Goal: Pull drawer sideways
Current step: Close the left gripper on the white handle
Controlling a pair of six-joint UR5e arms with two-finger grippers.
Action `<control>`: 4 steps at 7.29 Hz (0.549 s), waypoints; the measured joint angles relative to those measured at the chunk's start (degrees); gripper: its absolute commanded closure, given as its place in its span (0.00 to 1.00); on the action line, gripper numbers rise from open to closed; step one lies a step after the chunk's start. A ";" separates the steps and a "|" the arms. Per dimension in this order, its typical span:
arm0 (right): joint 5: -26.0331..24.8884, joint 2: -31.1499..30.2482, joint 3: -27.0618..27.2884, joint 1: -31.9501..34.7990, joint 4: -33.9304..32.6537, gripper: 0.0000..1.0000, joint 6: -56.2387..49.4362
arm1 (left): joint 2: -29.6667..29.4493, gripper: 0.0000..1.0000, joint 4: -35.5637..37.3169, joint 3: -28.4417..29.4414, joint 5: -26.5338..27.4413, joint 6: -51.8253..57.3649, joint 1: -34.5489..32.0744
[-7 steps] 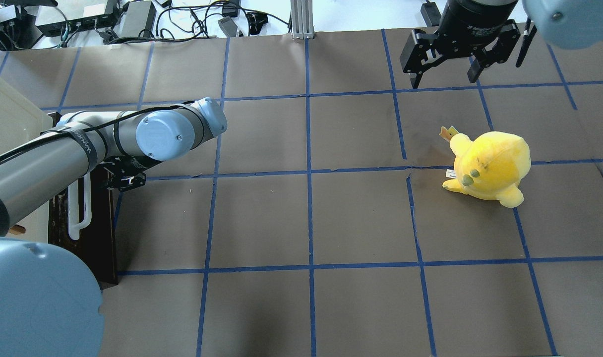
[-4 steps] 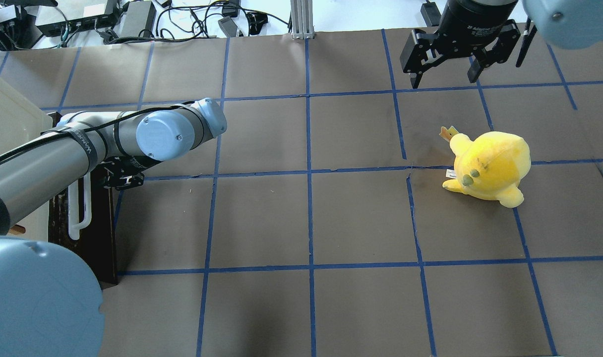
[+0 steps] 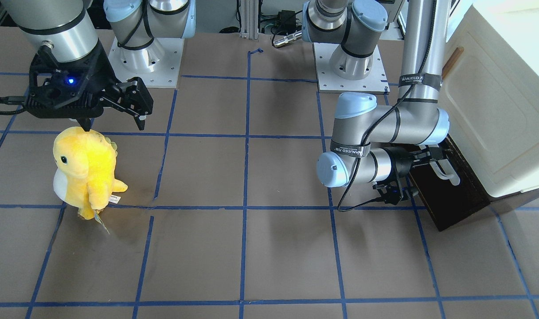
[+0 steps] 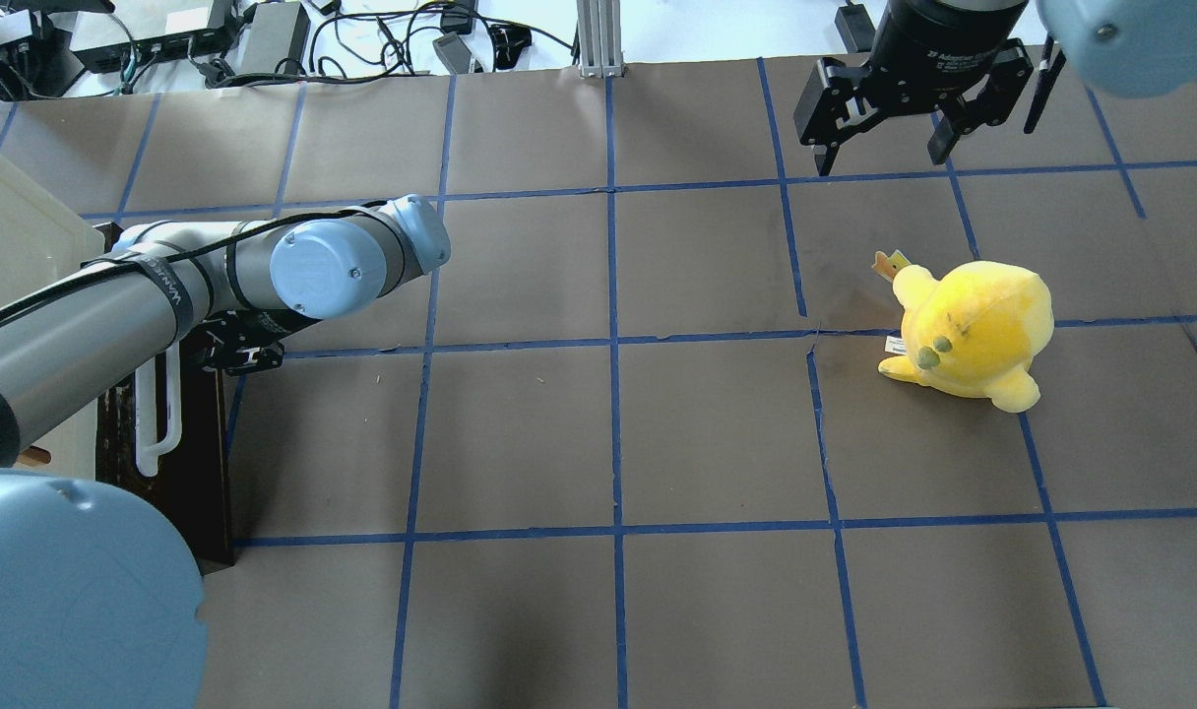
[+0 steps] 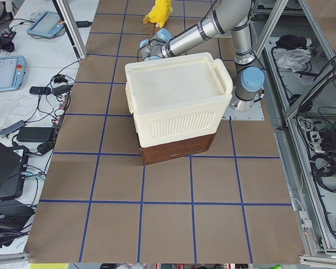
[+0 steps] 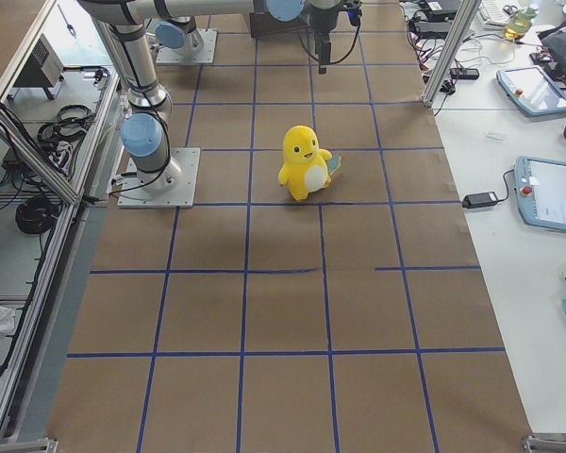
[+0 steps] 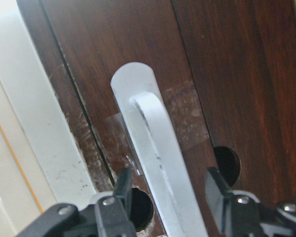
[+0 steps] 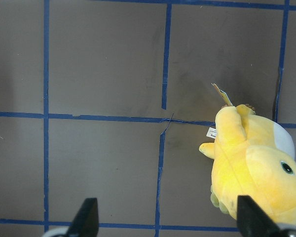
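I work in a robotics lab: my table [image 4: 717,433] is papered brown and gridded with blue tape [image 4: 615,443], aluminium framing [image 6: 450,47] rings it, and teach pendants [image 6: 550,193], power bricks [image 4: 274,34] and cables [image 5: 323,141] crowd the benches alongside.

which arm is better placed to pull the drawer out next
Left. The left gripper has its fingers on either side of the drawer's white handle, not yet closed on it. The right gripper hangs open far from the drawer, near the yellow plush.
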 measured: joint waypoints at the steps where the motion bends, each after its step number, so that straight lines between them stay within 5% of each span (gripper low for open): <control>1: 0.00 0.00 0.00 0.00 0.00 0.00 -0.01 | 0.00 0.49 0.00 -0.02 -0.11 -0.14 0.00; 4: 0.00 0.00 0.00 0.00 0.00 0.00 0.00 | -0.08 0.55 -0.02 -0.05 -0.22 -0.62 0.00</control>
